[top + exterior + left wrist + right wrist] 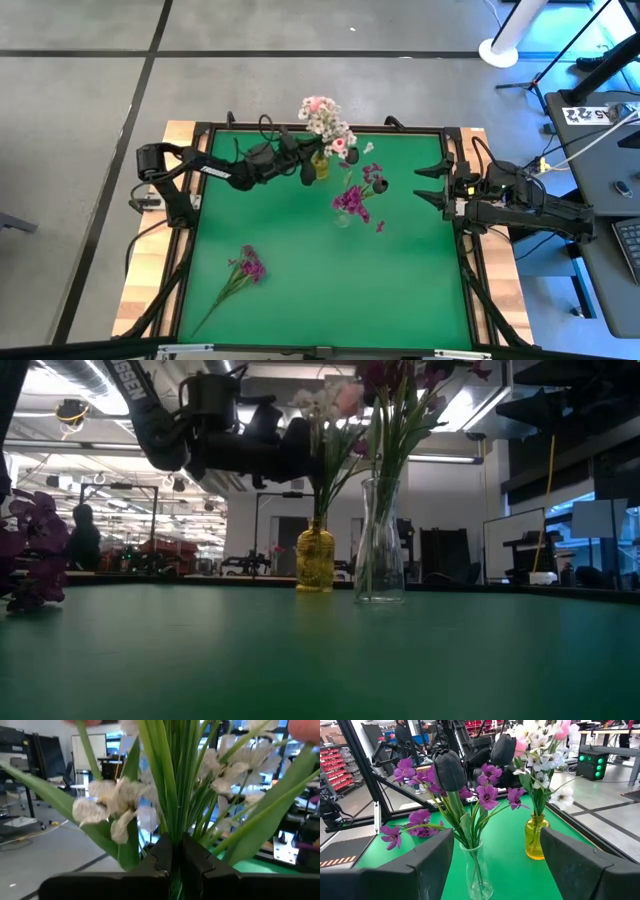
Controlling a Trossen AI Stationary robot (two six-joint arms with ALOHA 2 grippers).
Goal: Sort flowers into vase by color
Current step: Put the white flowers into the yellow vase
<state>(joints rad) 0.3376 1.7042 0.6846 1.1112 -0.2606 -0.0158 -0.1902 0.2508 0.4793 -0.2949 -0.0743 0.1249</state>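
1. Left gripper (pixel 304 168) above yellow vase (pixel 320 166), fingers pinched on white flower stems (pixel 172 790).
2. Right gripper (pixel 432 184) at right table edge, fingers spread, holding nothing.
3. Purple sprig (pixel 247 267) lies front-left on green mat (pixel 320 290); clear vase (pixel 380 545) holds purple blooms.

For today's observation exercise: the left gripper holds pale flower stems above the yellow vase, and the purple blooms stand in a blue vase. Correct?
Not quite. The purple blooms stand in a clear glass vase, as the right wrist view shows. The rest holds: the left gripper is shut on pale flower stems above the yellow vase.
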